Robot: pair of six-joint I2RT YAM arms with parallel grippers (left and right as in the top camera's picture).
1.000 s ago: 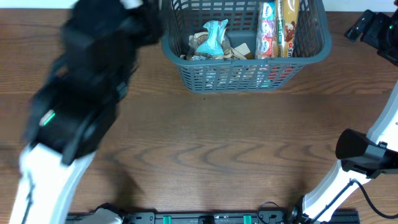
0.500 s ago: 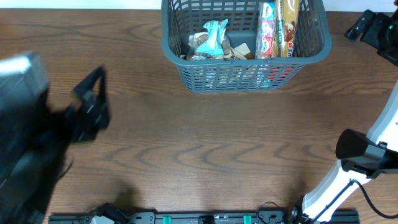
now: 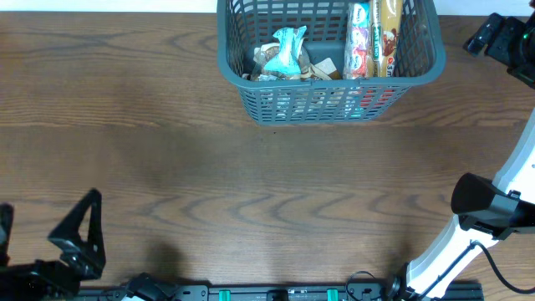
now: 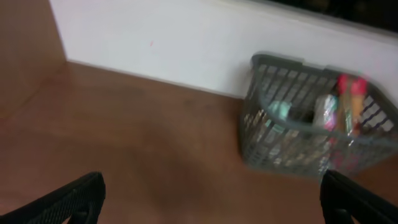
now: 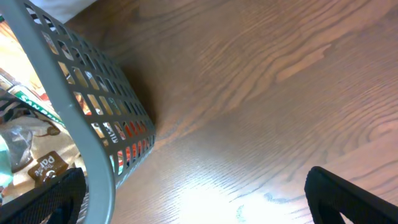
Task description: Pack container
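The container (image 3: 330, 81), a dark grey-blue slotted basket, stands at the far middle of the table. It holds a light blue packet (image 3: 288, 46), a long pink packet (image 3: 358, 42), a yellow-brown packet (image 3: 386, 38) and other wrappers. My left gripper (image 3: 79, 238) is open and empty, high at the front left corner, far from the container (image 4: 292, 124); in its wrist view the fingers (image 4: 211, 199) are spread wide. My right gripper (image 3: 497, 38) is open and empty just right of the container, whose rim (image 5: 68, 106) is next to the left finger (image 5: 193, 199).
The brown wooden table (image 3: 276, 184) stretches between the container and the front edge. A white wall (image 4: 155, 43) runs behind the table. The right arm's white base (image 3: 468, 234) stands at the front right.
My left arm has swung away from beside the container, down and back to the front left corner of the table. The right arm and the container have not moved.
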